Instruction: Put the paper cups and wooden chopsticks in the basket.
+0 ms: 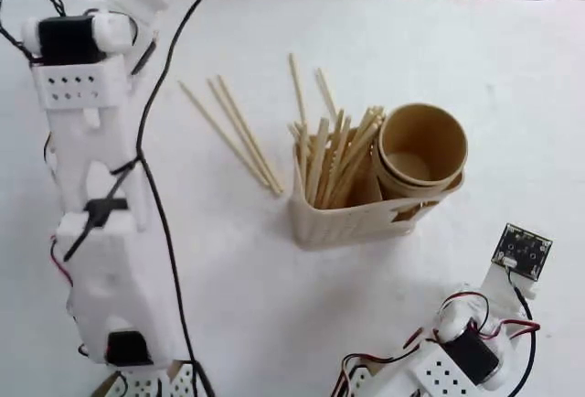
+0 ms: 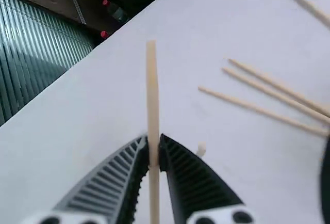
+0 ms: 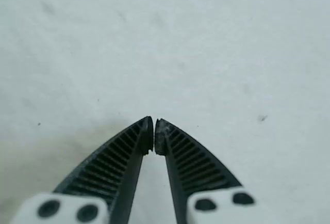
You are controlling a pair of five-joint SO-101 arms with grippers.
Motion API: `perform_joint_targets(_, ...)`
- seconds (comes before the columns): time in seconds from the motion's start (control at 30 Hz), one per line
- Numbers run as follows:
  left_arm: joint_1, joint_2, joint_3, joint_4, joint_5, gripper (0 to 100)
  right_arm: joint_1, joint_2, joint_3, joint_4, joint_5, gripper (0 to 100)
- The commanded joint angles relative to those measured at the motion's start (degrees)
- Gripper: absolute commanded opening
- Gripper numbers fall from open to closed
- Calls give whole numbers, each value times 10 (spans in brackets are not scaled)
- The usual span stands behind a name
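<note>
Right gripper point(image 3: 154, 133): nearest, at the right front of the table point(image 1: 274, 305); its fingers are pressed together on nothing, over bare tabletop.
Basket point(image 1: 352, 223): upright at mid-table, well apart from both grippers.
Paper cups point(image 1: 422, 145): two, nested one in the other, already in the basket's right end, mouths up.
Bundle of chopsticks point(image 1: 334, 159): already in the basket's left part, leaning and fanned above the rim.
Loose chopsticks point(image 1: 245, 138): several lie flat on the table just left of the basket, close together and apart from it. Two more show beyond the basket; I cannot tell whether they lie on the table or stand in it.
Left arm point(image 1: 91, 141): stretched along the table's left side toward the far edge.
Left gripper point(image 2: 153, 149): pinching one chopstick point(image 2: 151, 90) between its tips. Part of the stick juts out past the tips and the rest runs back between the fingers. It is over the far left of the table, with the loose ones near.
Step in hand: likely carrying this stick to the basket.
Doing it well: keep the pinch firm, since a thin stick held at the tips may swivel. Come in above the fanned bundle, not through it. Aim the free end down into the left part, clear of the cups. Let go only once that end is below the rim. Avoid nudging the basket, which looks light.
</note>
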Motion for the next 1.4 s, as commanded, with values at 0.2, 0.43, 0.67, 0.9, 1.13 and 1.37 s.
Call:
perform_joint_targets(0.2, 101, -383, 364, -27, 82, 23, 4, -4, 5, -6, -2, 19)
perform_joint_targets(0.43, 218, -524, 431, -51, 155, 23, 4, -4, 5, -6, -2, 19)
perform_joint_targets(0.67, 439, -584, 436, -169, 251, 23, 4, -4, 5, -6, -2, 19)
perform_joint_targets(0.9, 555, -580, 456, -316, 295, 23, 4, -4, 5, -6, -2, 19)
perform_joint_targets(1.13, 561, -559, 567, -484, 322, 23, 4, -4, 5, -6, -2, 19)
perform_joint_targets(1.37, 527, -560, 722, -620, 338, 24, 4, -4, 5, -6, -2, 19)
